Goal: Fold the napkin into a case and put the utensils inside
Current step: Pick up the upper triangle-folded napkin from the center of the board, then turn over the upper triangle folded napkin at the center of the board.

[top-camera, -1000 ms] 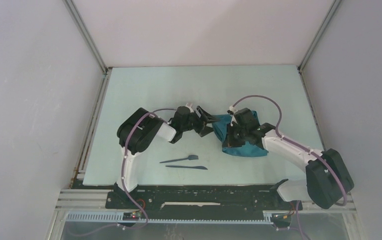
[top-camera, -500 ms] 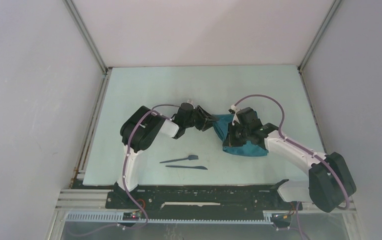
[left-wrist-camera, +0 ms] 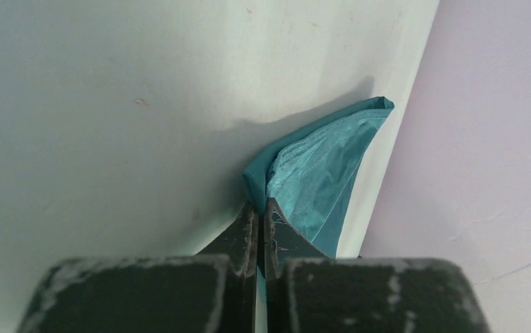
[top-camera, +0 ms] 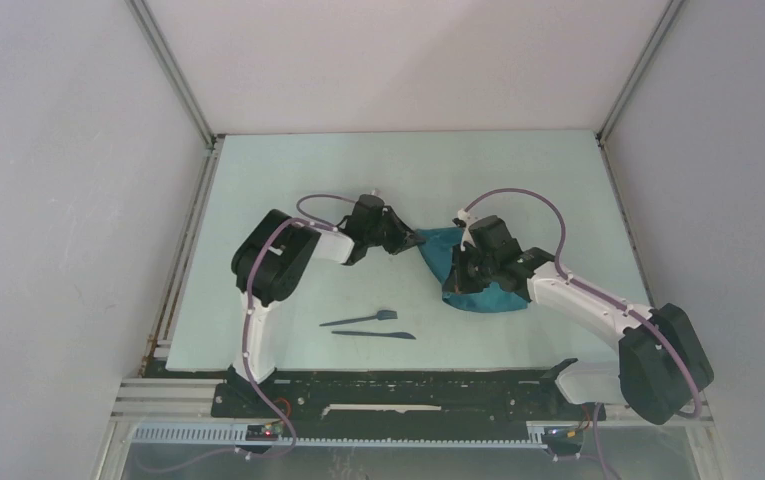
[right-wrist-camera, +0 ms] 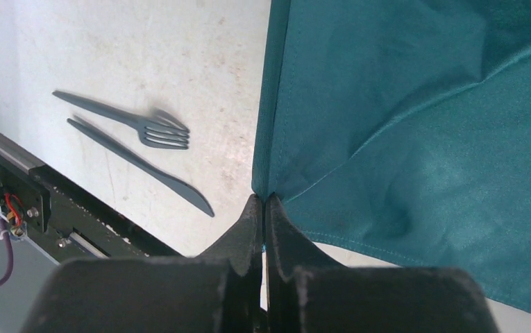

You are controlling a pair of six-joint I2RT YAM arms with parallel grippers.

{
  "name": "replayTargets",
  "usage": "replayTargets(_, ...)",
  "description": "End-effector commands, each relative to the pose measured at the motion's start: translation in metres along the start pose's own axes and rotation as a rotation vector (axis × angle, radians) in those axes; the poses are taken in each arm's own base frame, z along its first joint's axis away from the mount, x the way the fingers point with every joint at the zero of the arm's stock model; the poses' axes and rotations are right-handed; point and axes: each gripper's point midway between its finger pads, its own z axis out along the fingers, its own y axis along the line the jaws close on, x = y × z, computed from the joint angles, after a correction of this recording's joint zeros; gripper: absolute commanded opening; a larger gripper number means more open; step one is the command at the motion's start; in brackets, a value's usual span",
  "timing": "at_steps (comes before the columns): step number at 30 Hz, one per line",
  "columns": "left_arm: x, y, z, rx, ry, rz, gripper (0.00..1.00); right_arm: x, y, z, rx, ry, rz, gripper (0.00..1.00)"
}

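The teal-green napkin [top-camera: 458, 275] lies bunched mid-table between the two arms. My left gripper [top-camera: 408, 240] is shut on the napkin's left corner, and cloth [left-wrist-camera: 318, 173] fans out past its tips [left-wrist-camera: 259, 207]. My right gripper [top-camera: 455, 272] is shut on another edge of the napkin [right-wrist-camera: 415, 132], pinching a fold at its tips [right-wrist-camera: 262, 201]. The two dark utensils lie side by side on the table to the near left: a fork [top-camera: 360, 319] [right-wrist-camera: 144, 125] and a knife [top-camera: 374, 335] [right-wrist-camera: 144, 165]. No folded case shows.
The pale table [top-camera: 288, 190] is walled on three sides by white panels [top-camera: 408, 60]. A black rail with the arm bases [top-camera: 398, 392] runs along the near edge, just in front of the utensils.
The left gripper has lowered onto the napkin's left corner and shut on it, pulling that corner to a point. The right gripper stays shut on the napkin.
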Motion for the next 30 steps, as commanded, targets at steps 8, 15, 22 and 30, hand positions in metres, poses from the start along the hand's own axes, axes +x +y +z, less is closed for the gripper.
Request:
replayTargets(8, -0.11, -0.041, -0.133, -0.09, -0.242, 0.194, 0.0, -0.024, 0.13, 0.009, -0.266, -0.029, -0.131, 0.0)
replayTargets(15, -0.17, -0.063, -0.239, -0.282, -0.412, 0.351, 0.0, -0.058, 0.239, -0.006, -0.632, -0.035, -0.101, 0.0)
replayTargets(22, -0.195, -0.104, -0.221, -0.311, -0.465, 0.463, 0.0, -0.086, 0.231, -0.004, -0.793, -0.017, 0.055, 0.0)
replayTargets(30, -0.18, -0.094, -0.068, -0.323, -0.295, 0.51, 0.0, -0.061, 0.105, 0.037, -0.729, 0.018, 0.283, 0.0)
